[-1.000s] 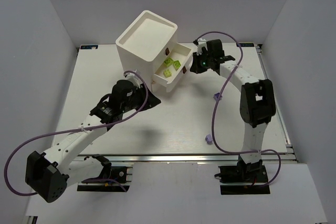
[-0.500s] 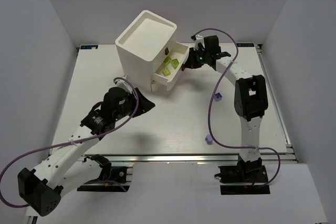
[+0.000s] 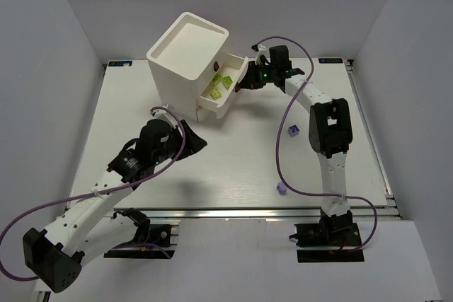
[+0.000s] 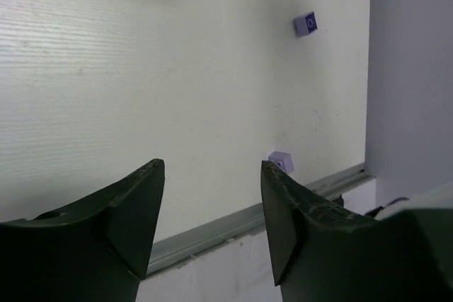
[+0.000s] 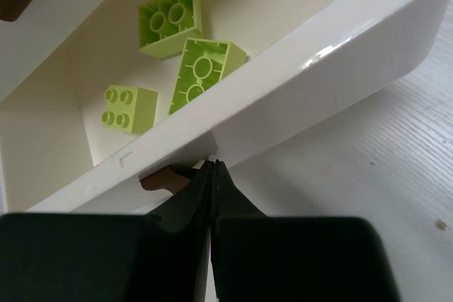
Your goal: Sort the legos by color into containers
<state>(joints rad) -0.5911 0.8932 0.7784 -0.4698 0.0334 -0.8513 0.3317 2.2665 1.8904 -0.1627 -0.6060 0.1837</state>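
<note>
The white cabinet stands at the back of the table, its middle drawer pulled partly out. Three pale yellow-green legos lie in that drawer; in the right wrist view they show clearly. My right gripper is shut and empty, its tips pressed against the drawer front beside the brown knob. My left gripper is open and empty above the table. Two light purple legos lie on the table, also in the left wrist view.
The metal rail runs along the table's near edge. The grey side walls close in the table. The right arm's purple cable hangs over the table near the purple legos.
My right gripper has moved left against the drawer front, the drawer is still about as far out, and the cabinet has slid left. My left arm has drawn back from the cabinet.
</note>
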